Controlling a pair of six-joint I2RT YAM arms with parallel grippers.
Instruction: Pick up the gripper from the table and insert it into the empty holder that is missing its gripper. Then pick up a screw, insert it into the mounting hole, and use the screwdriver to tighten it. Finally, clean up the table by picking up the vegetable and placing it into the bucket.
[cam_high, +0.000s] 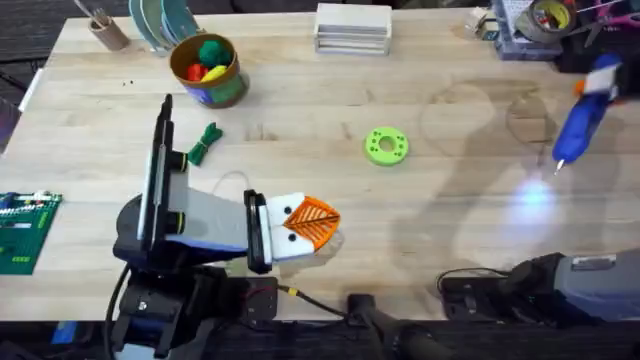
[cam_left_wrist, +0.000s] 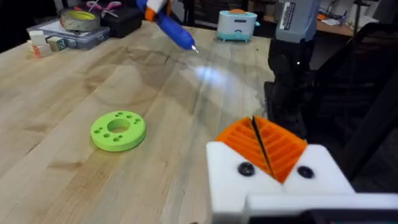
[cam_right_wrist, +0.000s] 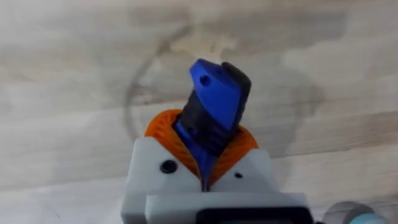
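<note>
Screwdriver (cam_high: 583, 118) held clenched in right gripper (cam_right_wrist: 205, 165), raised above table (cam_high: 450, 200), tip angled down, well right of green disc (cam_high: 386, 145). Left gripper (cam_left_wrist: 270, 149) pressed closed, orange pads together, near disc. Vegetable (cam_high: 205, 143) just below bucket (cam_high: 208, 70).

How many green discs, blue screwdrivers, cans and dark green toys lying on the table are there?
green disc: 1
blue screwdriver: 0
can: 1
dark green toy: 1
Total: 3
</note>
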